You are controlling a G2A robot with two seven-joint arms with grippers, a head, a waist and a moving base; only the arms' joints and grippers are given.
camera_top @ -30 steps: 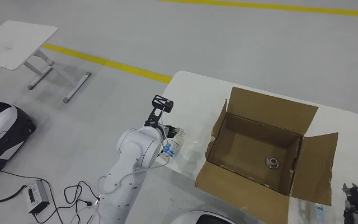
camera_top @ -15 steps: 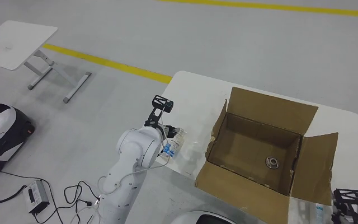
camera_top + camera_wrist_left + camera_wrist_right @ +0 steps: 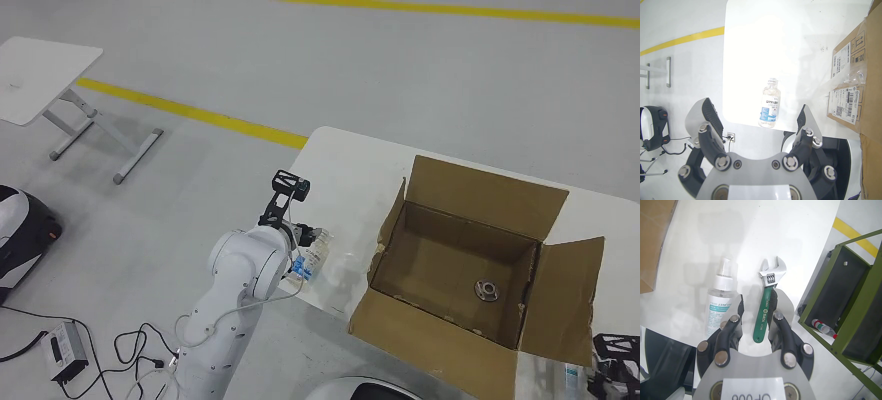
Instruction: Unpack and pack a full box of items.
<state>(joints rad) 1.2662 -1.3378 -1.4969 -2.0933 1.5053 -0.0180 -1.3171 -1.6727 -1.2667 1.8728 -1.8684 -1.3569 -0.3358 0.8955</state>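
— How far along would you say it is?

— Most of the unpacking looks done to me. The box [image 3: 478,192] sits open on the desk [image 3: 345,165], flaps out, with just one small round metal part [image 3: 487,290] on its floor. Three things lie out on the desk, so that last piece and the whole repacking are left, I'd guess.

— Where are those three?

— The clear bottle [image 3: 770,106] lies on its side near the desk's edge, on the left arm's side of the box and well apart from it. The spray bottle [image 3: 720,302] and the wrench [image 3: 767,302] lie side by side on the other side of the box.

— Which way do they point?

— The clear bottle's long axis runs straight out from the left hand [image 3: 755,105], base at the near edge, neck towards the middle of the desk. The wrench runs the same way from the right hand [image 3: 758,294]: green handle near, steel head far. The spray bottle lies roughly parallel to it, nozzle away.

— And the hands?

— The left one is spread wide and empty, back from the bottle. The right one is narrow, its pads either side of the wrench handle with a gap showing; I can't tell if one touches it.
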